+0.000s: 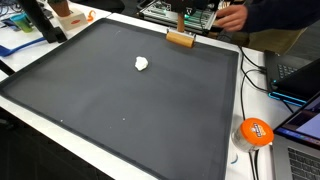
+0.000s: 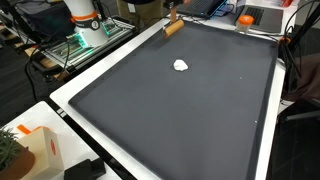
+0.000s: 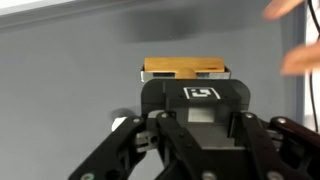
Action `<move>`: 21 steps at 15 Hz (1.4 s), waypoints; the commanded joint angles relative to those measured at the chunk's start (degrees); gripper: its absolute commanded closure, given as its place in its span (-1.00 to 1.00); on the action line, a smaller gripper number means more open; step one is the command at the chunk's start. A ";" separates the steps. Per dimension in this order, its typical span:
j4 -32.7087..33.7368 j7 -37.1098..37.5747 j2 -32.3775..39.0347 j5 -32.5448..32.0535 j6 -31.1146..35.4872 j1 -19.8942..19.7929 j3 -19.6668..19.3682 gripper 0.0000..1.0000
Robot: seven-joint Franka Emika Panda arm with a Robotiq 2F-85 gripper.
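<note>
gripper (image 1: 180, 32): fingers partly closed and clamped on both sides of a small wooden roller (image 1: 180, 40), held at the edge of the black mat (image 1: 110, 115), well apart from a white crumpled lump (image 1: 142, 64).

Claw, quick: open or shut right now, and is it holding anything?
Claw: closed, holding the wooden roller.

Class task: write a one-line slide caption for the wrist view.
Black robot gripper shut on a tan wooden roller, dark grey mat behind.
</note>
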 commanded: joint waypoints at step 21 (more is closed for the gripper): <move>-21.08 13.45 -23.66 -14.27 11.24 -2.32 5.08 0.57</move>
